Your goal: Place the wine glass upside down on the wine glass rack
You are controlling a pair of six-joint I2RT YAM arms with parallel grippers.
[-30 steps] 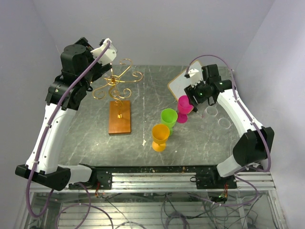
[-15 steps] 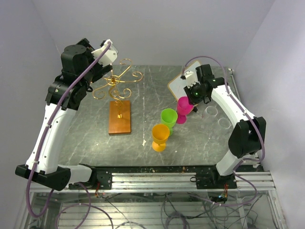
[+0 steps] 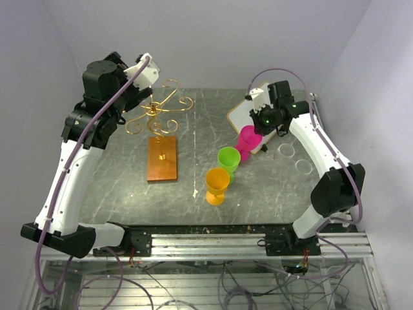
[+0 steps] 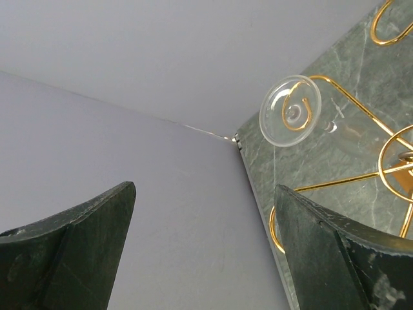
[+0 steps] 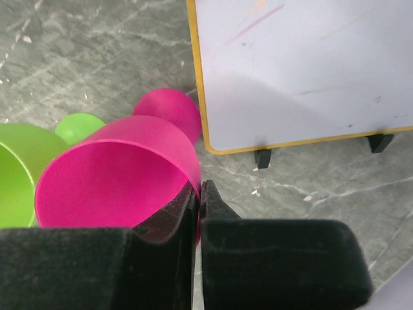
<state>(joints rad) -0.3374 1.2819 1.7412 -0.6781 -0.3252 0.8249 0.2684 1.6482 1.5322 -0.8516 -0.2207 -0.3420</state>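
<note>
Right gripper (image 5: 197, 194) has pulled back toward the small whiteboard (image 5: 290, 64), jaws pinched on the rim of the pink wine glass (image 5: 116, 171) (tilted, beside the green glass (image 3: 228, 158)). Left gripper (image 4: 203, 219) hovers by the gold rack (image 3: 158, 115), jaws apart, empty. Step looks like lift-off; next needs carrying across and inverting.

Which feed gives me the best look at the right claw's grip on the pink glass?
Right wrist: the right claw pinches the pink glass at its rim, one finger inside, one outside. Top external shows the glass beneath the claw, with the pinch itself hidden. Left wrist does not show it.
</note>
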